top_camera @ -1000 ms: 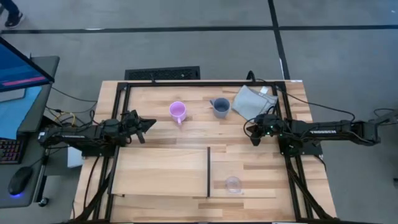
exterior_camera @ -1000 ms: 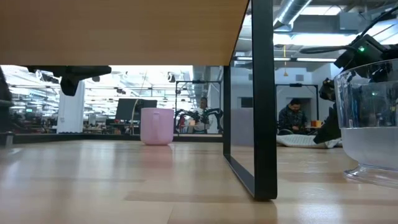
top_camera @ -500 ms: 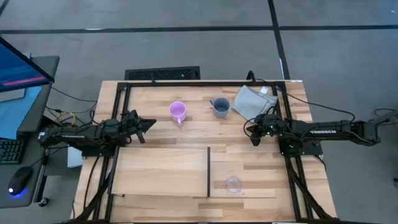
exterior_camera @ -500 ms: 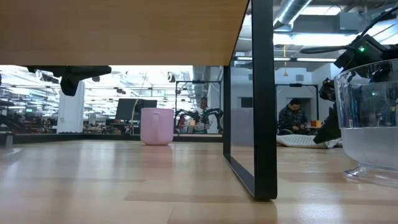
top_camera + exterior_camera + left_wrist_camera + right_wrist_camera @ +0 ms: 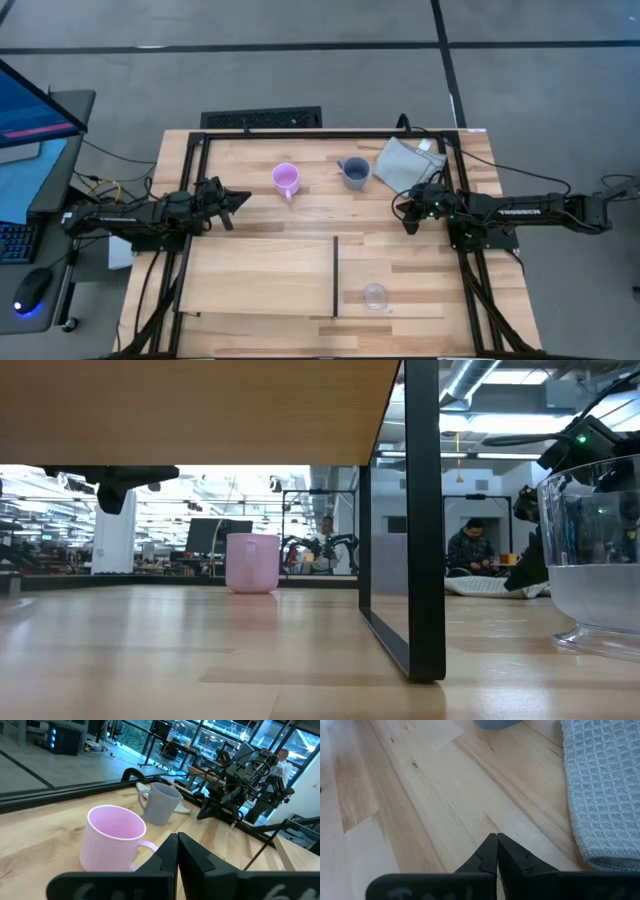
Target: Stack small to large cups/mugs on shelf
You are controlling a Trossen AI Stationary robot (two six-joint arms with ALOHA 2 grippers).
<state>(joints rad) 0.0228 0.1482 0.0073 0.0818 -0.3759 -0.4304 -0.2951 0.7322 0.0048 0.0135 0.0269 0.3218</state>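
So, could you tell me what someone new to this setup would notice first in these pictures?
Probably the pink mug and the blue-grey mug standing side by side on the far part of the table, with a grey cloth just to the right of them. Next, the clear cup standing alone on the table to the right of the pale shelf. The left gripper and right gripper are both shut and empty.

Grey concrete floor [image 5: 300, 70] w/ dark seam lines. Blue-lit monitor [image 5: 30, 100] on desk at left, black mouse [image 5: 32, 290] nearby. Beyond table: glass partitions, exposed ceiling ducts [image 5: 490, 380], seated person [image 5: 472, 550].
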